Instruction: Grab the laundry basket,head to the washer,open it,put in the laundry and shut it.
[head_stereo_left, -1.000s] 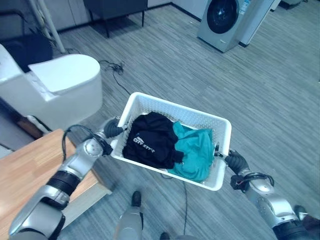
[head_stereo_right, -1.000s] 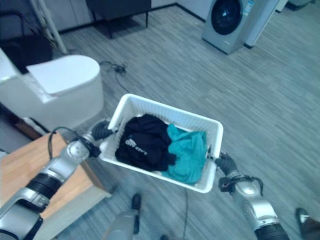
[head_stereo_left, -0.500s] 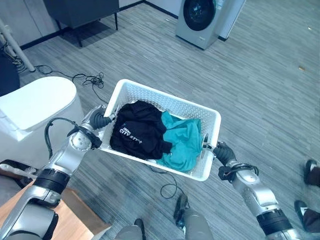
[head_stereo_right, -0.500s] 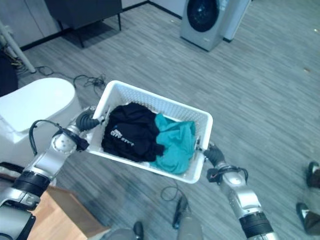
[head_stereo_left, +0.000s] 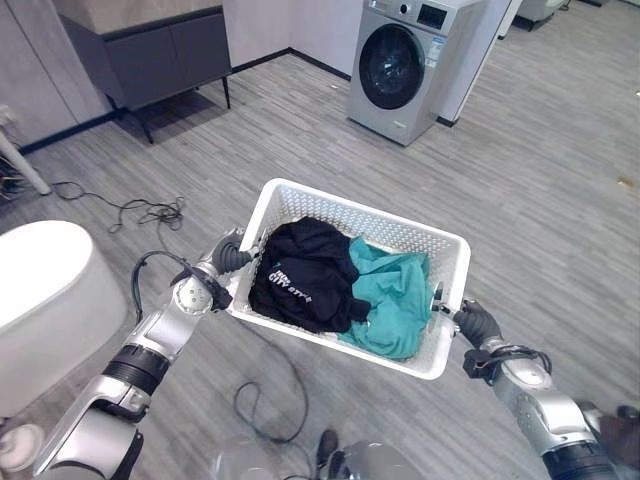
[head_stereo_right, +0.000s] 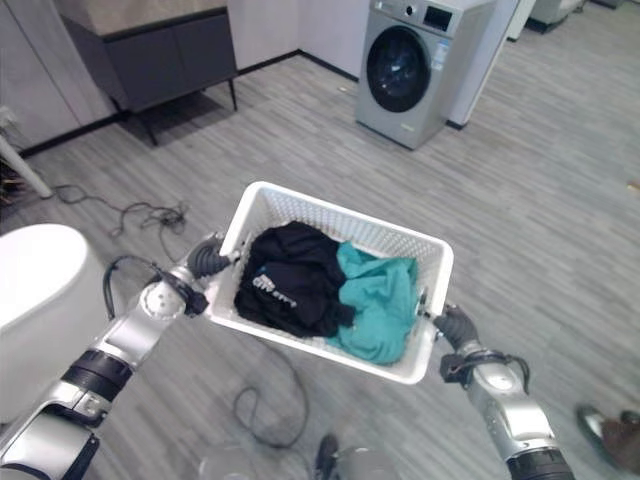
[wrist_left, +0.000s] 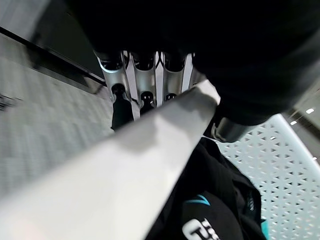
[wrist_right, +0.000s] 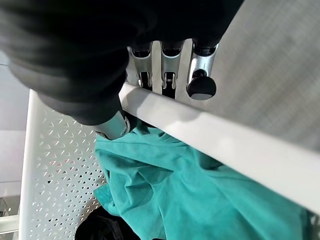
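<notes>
Both hands (head_stereo_left: 232, 258) (head_stereo_left: 478, 322) carry the laundry basket (head_stereo_left: 300, 204); washer (head_stereo_left: 395, 62) well apart ahead.

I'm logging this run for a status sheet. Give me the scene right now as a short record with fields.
carried item: white laundry basket, held off the floor
contents: black garment on the robot's left, teal garment on its right
left robot hand: curled on the basket's left rim
right robot hand: curled on the right rim
washer: ahead across the floor, door shut
step: carrying, washer not yet reached
</notes>
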